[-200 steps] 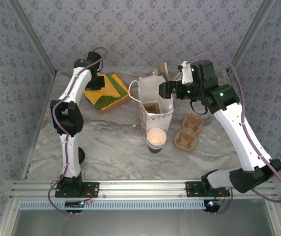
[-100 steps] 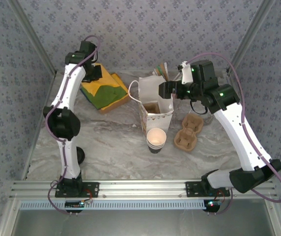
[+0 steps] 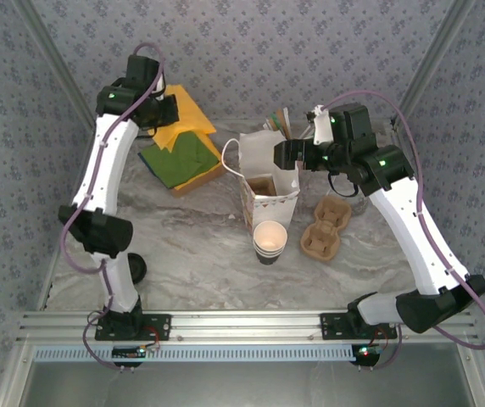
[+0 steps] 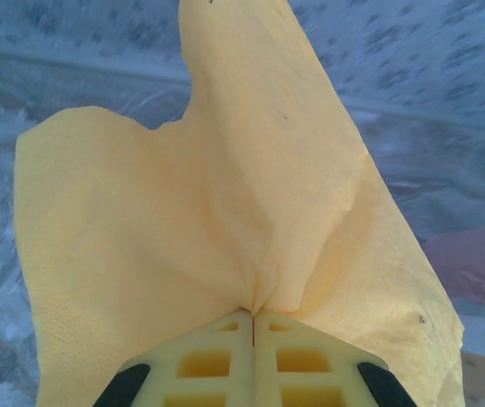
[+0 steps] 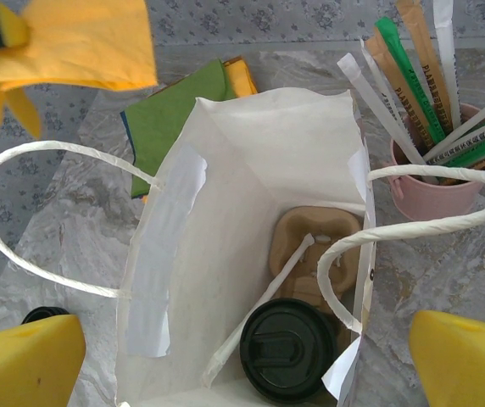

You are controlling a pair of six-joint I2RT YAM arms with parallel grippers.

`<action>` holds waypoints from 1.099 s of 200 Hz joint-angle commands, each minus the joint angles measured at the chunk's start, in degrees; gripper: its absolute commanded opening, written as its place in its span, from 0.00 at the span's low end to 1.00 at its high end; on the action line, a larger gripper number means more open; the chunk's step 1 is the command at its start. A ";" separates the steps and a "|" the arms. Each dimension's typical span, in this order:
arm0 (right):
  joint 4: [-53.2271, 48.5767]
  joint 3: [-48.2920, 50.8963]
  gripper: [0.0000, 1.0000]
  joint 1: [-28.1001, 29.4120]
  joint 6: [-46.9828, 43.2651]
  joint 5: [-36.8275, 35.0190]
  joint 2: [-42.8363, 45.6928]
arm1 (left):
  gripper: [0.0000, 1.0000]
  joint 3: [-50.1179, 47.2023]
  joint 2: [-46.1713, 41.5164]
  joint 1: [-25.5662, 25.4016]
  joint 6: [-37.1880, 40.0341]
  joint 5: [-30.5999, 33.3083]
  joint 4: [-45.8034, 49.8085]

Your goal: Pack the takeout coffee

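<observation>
Marble table (image 3: 192, 248) — takeout coffee (image 3: 270, 238) stands upright, mouth up.

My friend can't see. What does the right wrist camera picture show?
An open white paper bag seen from above holds a black-lidded cup in a brown carrier. The open right gripper hovers over it; a pink cup of straws stands beside the bag.
</observation>
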State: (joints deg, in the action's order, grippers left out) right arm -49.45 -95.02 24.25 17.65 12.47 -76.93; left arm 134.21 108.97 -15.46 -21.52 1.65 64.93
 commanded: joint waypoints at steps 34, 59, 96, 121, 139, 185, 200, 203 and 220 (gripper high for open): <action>0.85 -1.16 1.00 0.23 1.40 -0.87 2.89 | 0.00 1.23 -10.38 -6.32 -1.55 -3.97 -7.23; 1.41 0.53 1.00 0.15 2.07 -1.83 5.26 | 0.00 2.05 -12.19 -9.97 -2.66 -5.36 -10.20; 1.30 3.62 1.00 -0.15 3.26 -4.30 9.92 | 0.00 3.95 -11.85 -15.97 -4.55 -7.23 -14.67; 0.47 5.34 1.00 -0.77 3.71 -6.31 13.43 | 0.00 1.34 -11.76 -19.18 -7.51 -9.48 -20.60; -0.91 6.19 1.00 -1.52 4.14 -7.41 15.62 | 0.00 -0.95 -11.46 -22.10 -8.77 -9.17 -24.27; -4.66 7.65 1.00 -4.03 4.21 -9.48 21.18 | 0.00 -13.13 -12.98 -27.91 -13.29 -8.67 -37.15; -5.37 7.97 1.00 -4.71 4.15 -9.92 22.58 | 0.00 -19.82 -14.61 -28.69 -16.69 -10.19 -44.41; -5.51 8.01 1.00 -4.86 4.15 -10.07 22.79 | 0.00 -20.99 -14.90 -28.80 -17.32 -10.30 -45.65; -6.50 8.10 1.00 -5.56 3.97 -10.24 23.60 | 0.00 -26.97 -16.35 -29.81 -19.35 -9.67 -50.22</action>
State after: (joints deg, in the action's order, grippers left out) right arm -53.04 -87.50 19.62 21.21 3.77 -54.59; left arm 113.30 96.60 -44.29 -35.92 -7.16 27.09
